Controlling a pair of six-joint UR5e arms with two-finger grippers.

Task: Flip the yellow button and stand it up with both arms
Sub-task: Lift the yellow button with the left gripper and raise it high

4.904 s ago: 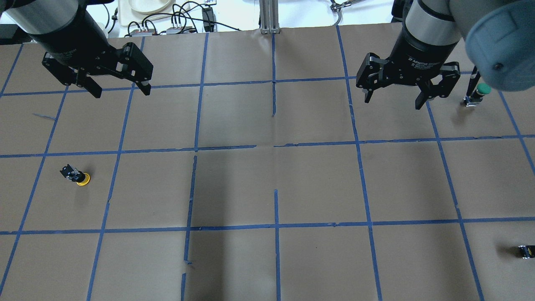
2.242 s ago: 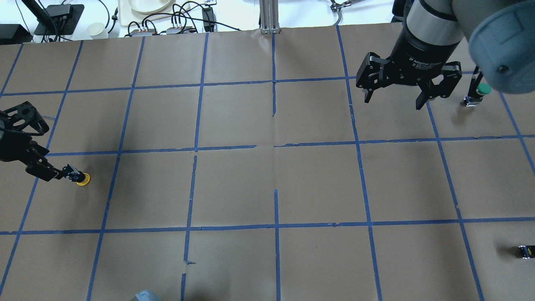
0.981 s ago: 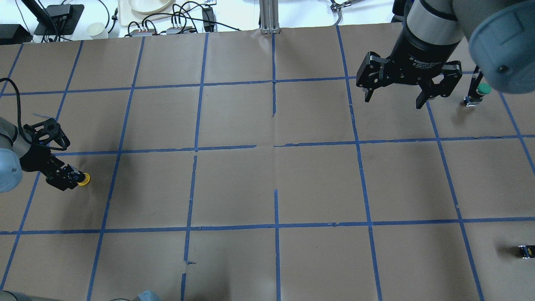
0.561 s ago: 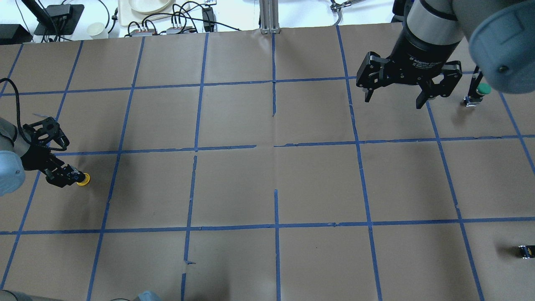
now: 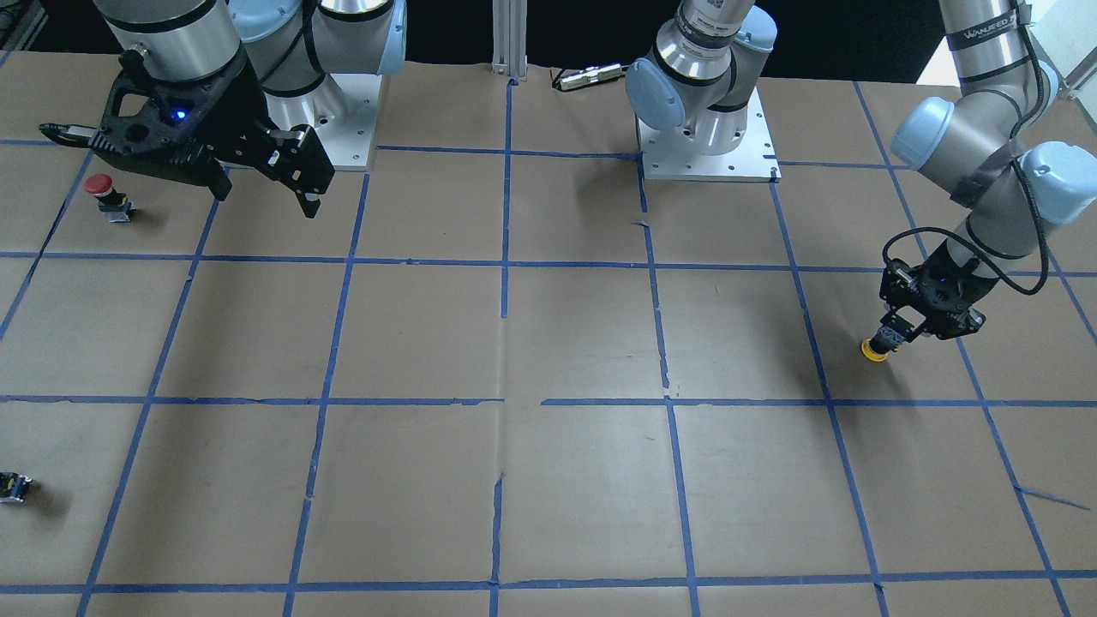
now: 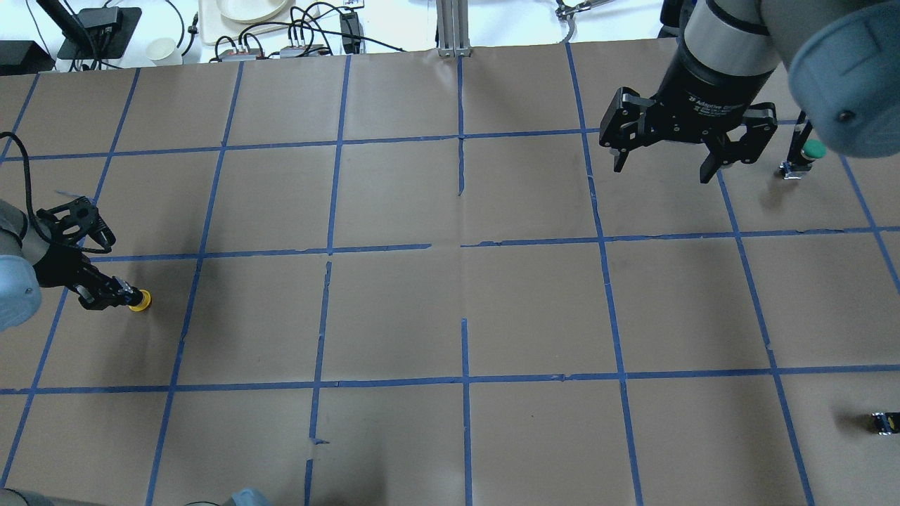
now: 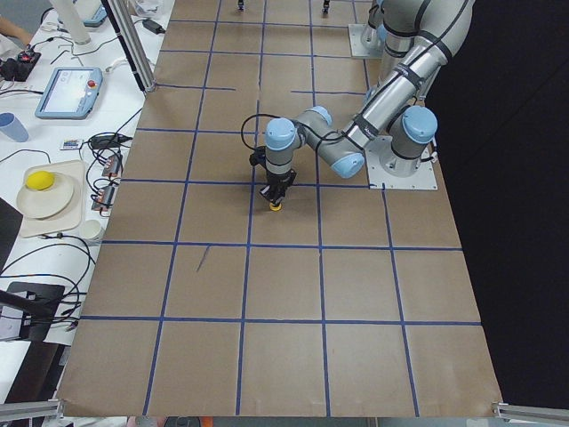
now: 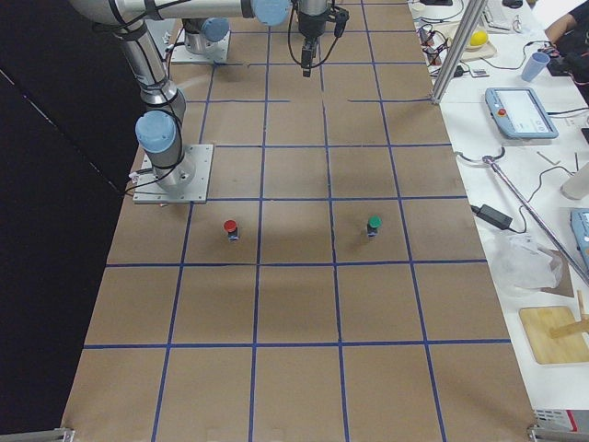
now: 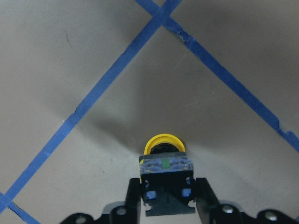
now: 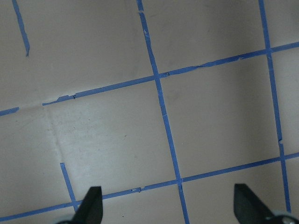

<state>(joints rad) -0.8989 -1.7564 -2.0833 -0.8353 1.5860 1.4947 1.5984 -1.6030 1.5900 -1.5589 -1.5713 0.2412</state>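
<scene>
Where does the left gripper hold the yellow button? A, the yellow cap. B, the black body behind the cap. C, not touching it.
B: the left gripper has its fingers on either side of the black body of the yellow button, with the cap sticking out beyond them.

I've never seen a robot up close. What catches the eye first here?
A brown table gridded with blue tape. On the robot's left, the left gripper grips a small yellow button by its dark body, cap pointing away from the gripper. Far across, the right gripper hangs open in the air, with a red button and a green button standing on that side.
</scene>
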